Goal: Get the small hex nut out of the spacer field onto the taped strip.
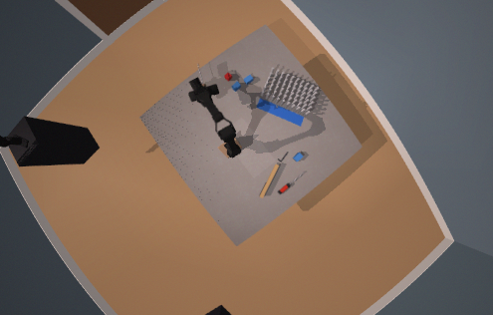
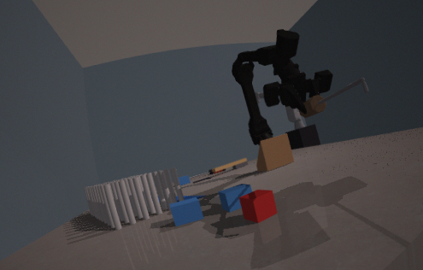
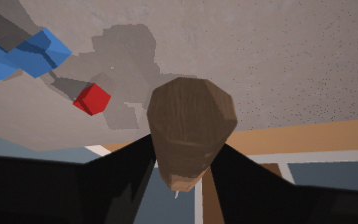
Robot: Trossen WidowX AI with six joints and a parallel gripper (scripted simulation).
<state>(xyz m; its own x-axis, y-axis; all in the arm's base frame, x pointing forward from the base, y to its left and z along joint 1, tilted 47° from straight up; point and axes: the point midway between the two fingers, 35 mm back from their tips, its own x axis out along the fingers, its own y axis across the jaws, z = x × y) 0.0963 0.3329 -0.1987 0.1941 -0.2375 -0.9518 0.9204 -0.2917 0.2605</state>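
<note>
Gripping a wooden-handled hook (image 2: 314,106) (image 3: 192,112), pincer (image 2: 302,108) (image 3: 184,139) raised, spacers (image 1: 293,90) (image 2: 132,196) standing apart.

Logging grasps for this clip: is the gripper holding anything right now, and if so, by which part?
Yes: the gripper holds a hooked tool by its wooden handle, its thin metal rod and hook free.

The black robot arm (image 1: 210,107) (image 2: 251,100) is bent and lifted high over the bench (image 1: 191,164) (image 2: 356,167). Its pincer (image 2: 307,107) (image 3: 184,139) is up in the air, squeezed shut on a wooden handle (image 2: 314,107) (image 3: 192,110).
</note>
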